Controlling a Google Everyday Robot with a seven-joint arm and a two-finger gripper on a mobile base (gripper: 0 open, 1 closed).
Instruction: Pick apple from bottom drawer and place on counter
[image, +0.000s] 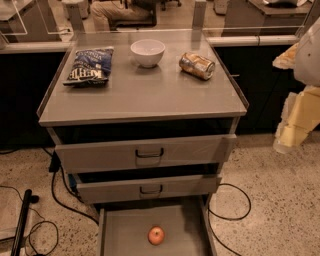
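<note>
Camera view, round apple (156, 235) in flat grey metal bottom drawer (124, 231), pincer (290, 131) far right, openness unclear

Single view, taken from in front and above (medium range), tilted down at the counter (150, 92); the gripper (292, 131) is caught at the right edge, counter to its left.

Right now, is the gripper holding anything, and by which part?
Nothing seems held. The gripper hangs at the right edge, apart from the apple, which lies loose in the open bottom drawer.
</note>
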